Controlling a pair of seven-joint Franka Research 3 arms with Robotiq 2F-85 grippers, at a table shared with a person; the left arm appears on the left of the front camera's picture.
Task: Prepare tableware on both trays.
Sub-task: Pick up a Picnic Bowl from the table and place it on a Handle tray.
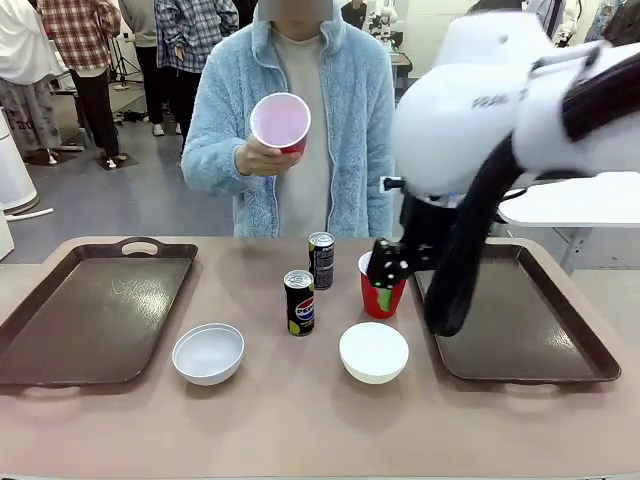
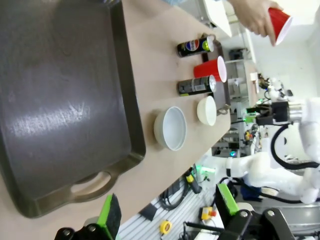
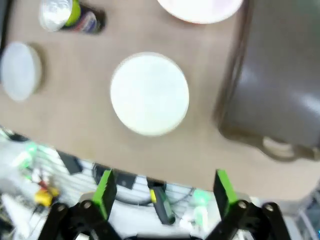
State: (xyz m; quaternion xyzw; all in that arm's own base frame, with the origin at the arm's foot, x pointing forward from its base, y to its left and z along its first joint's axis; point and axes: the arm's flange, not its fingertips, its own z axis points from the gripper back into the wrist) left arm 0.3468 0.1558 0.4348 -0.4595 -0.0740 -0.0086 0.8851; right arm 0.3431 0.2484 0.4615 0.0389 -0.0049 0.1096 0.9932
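A person across the table holds one red cup [image 1: 281,122] [image 2: 277,25] up in one hand. A second red cup [image 1: 381,297] [image 2: 211,69] stands mid-table, and my right gripper [image 1: 383,272] [image 3: 165,192] hovers open just in front of and above it, holding nothing. Two Pepsi cans [image 1: 299,302] [image 1: 321,260] stand to the left of that cup. One white bowl [image 1: 373,351] [image 3: 149,93] lies under the right wrist camera, the other [image 1: 208,353] [image 2: 171,128] beside the left tray [image 1: 60,330] [image 2: 60,100]. The right tray [image 1: 530,340] [image 3: 280,75] is bare. My left gripper [image 2: 169,207] is open over the table's near edge.
My right arm [image 1: 520,110] reaches in over the right tray and hides part of it. Bystanders stand behind the person at the far left. Cables and tools lie below the table's near edge in both wrist views.
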